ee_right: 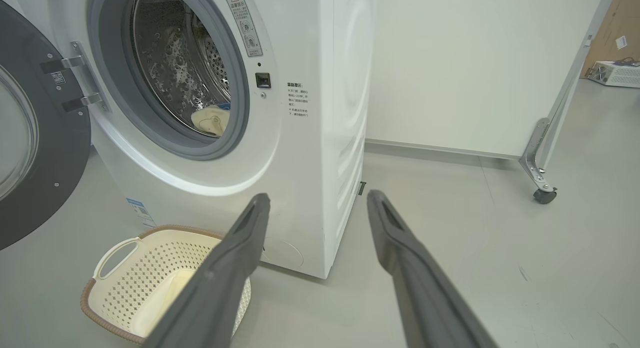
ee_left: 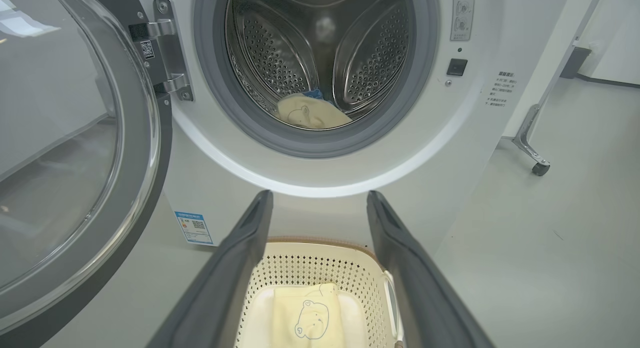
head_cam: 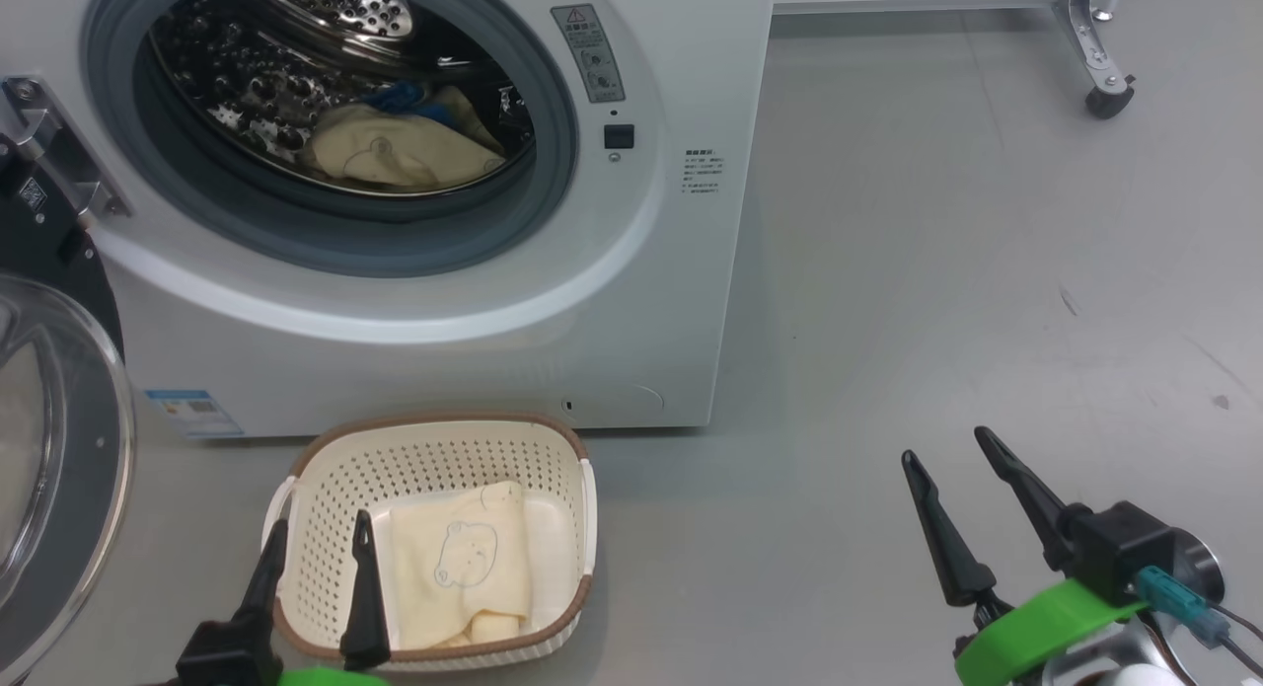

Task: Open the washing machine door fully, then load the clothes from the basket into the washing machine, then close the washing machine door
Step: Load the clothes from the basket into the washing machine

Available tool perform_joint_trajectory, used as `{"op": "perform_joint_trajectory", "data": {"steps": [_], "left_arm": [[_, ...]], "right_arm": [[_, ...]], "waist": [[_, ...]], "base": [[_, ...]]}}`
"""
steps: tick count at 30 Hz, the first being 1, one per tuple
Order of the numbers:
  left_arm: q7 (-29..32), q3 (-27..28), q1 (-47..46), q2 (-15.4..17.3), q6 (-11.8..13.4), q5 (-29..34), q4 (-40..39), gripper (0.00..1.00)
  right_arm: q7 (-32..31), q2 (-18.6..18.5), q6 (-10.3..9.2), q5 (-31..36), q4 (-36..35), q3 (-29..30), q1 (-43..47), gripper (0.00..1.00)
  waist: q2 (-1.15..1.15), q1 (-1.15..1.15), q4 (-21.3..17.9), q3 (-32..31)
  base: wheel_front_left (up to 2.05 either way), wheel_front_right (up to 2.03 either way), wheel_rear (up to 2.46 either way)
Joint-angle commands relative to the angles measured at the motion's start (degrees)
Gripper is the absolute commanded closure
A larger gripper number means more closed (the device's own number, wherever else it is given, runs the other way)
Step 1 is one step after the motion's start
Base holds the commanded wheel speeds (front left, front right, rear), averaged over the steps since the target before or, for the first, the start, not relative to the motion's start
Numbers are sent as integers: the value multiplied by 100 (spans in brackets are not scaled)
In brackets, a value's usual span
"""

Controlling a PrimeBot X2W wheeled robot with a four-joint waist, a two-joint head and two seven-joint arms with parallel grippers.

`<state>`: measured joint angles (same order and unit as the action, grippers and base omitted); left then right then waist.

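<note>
The left gripper (head_cam: 321, 520) hangs spread and empty over the basket (head_cam: 434, 424); the right gripper (head_cam: 944, 444), also spread, holds nothing. The folded garment (head_cam: 474, 558) lies flat in the basket, its length running toward the washer (head_cam: 641, 301).

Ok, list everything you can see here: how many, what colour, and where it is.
washing machine: one, white, on the floor, drum open
washing machine door: one, black rim and clear glass, swung open at the head view's left
basket: one, cream with brown rim, on the floor before the machine
clothes: three, two cream-yellow and one blue, two in the drum, one in the basket
label sticker: one, blue, low on the machine's front
wheeled metal leg: one, silver, far right
floor: grey
left gripper: one, dark jaws apart, over the basket
right gripper: one, dark jaws apart, over bare floor
</note>
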<state>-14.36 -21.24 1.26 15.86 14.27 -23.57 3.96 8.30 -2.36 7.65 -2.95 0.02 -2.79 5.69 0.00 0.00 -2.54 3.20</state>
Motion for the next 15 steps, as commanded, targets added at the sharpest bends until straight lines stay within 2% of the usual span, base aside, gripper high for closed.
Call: {"op": "perform_joint_trajectory", "data": {"steps": [1, 15], "left_arm": [[-63, 254, -191, 42, 541, 98, -126, 0], [-63, 309, -314, -12, 416, 248, -22, 0]], "right_arm": [[-17, -52, -16, -11, -232, -121, -96, 0], [-8, -52, -16, -32, -246, -90, -145, 0]], "waist": [[0, 0, 3, 27], [0, 0, 20, 80]], "base": [[0, 0, 0], [0, 0, 0]]}}
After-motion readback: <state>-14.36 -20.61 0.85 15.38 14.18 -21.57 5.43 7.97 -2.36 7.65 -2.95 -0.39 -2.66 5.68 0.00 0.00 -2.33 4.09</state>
